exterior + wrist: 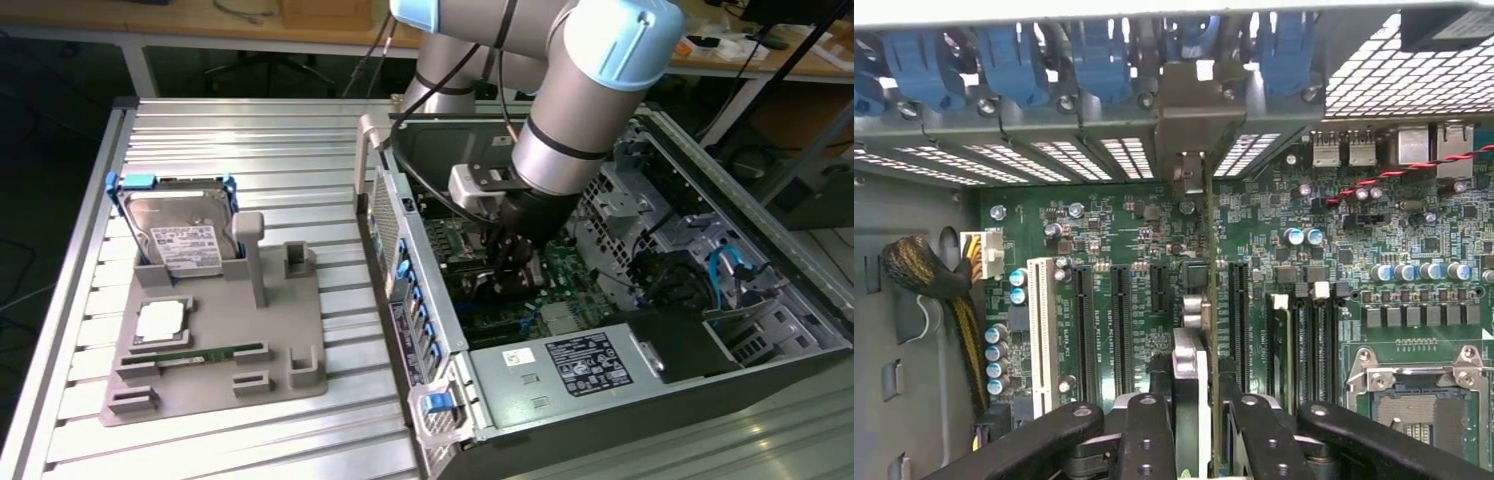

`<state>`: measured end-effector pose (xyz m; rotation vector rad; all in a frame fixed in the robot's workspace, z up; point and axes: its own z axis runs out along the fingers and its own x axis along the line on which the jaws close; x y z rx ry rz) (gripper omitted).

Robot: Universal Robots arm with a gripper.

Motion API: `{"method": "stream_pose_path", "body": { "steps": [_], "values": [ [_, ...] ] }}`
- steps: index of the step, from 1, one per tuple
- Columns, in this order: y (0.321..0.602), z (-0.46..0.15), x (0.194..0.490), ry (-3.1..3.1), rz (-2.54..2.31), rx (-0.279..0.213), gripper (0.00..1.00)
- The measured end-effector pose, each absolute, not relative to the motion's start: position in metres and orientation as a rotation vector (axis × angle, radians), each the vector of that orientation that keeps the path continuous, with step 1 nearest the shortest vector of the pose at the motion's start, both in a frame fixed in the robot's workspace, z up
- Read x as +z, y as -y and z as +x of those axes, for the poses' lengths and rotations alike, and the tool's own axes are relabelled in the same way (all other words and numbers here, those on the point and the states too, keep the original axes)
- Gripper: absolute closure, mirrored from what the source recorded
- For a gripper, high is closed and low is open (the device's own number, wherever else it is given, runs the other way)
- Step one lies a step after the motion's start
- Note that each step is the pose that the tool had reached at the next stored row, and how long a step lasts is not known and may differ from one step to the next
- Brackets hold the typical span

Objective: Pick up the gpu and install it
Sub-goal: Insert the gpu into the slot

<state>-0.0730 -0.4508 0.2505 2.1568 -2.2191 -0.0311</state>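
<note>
Wrist view looks down at the green motherboard (pixel 1154 240), with the gpu (pixel 1211 260) seen edge-on as a thin line running toward its silver bracket (pixel 1199 120) at the case's back wall. The jaws pinch the gpu from both sides, the gripper (pixel 1194 400) right over a slot.

In the exterior view the arm reaches inside the open computer case (pixel 400 300), and the gripper (pixel 514 270) sits low among the parts. The hard drive (pixel 180 235) and the memory stick (pixel 194 353) wait on the gray holder (pixel 287 385) on the table (pixel 200 130).

To do this well, I think the card should stay straight up, line up with the slot, and go down slowly. A tilt could jam it. The bracket should slide into its gap.
</note>
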Motion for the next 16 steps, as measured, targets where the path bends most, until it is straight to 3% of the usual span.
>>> {"method": "stream_pose_path", "body": {
  "steps": [16],
  "values": [
    [0.4503,-0.0722,0.2441,2.229,2.165,-0.052,0.73]
  ]
}}
